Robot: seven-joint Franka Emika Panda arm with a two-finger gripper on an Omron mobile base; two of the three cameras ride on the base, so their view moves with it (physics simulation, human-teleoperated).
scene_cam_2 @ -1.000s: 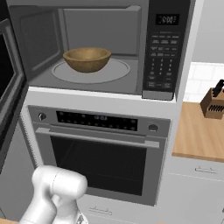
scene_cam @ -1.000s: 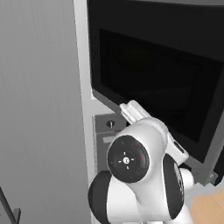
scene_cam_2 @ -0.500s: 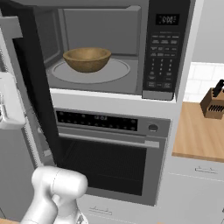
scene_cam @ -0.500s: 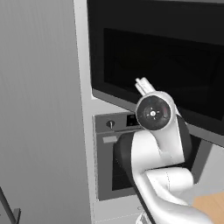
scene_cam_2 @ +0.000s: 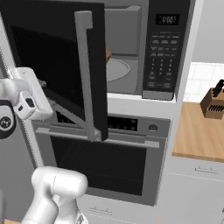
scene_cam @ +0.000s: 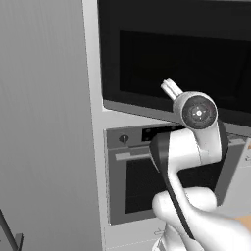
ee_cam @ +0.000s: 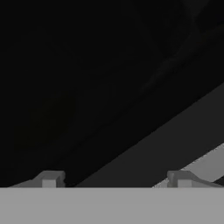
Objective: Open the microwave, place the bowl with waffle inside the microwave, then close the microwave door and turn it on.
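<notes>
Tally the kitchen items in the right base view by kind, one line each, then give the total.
Microwave: 1
Microwave door: 1
Oven: 1
Knife block: 1
Wooden counter: 1
Total: 5

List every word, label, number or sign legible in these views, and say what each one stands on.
Nothing can be read with certainty.
Microwave display: light digits, too blurred to read.
Microwave keypad: rows of small marks, too small to read.
Oven display strip: faint light marks, too small to read.
Microwave door, knife block: no text on either.
</notes>
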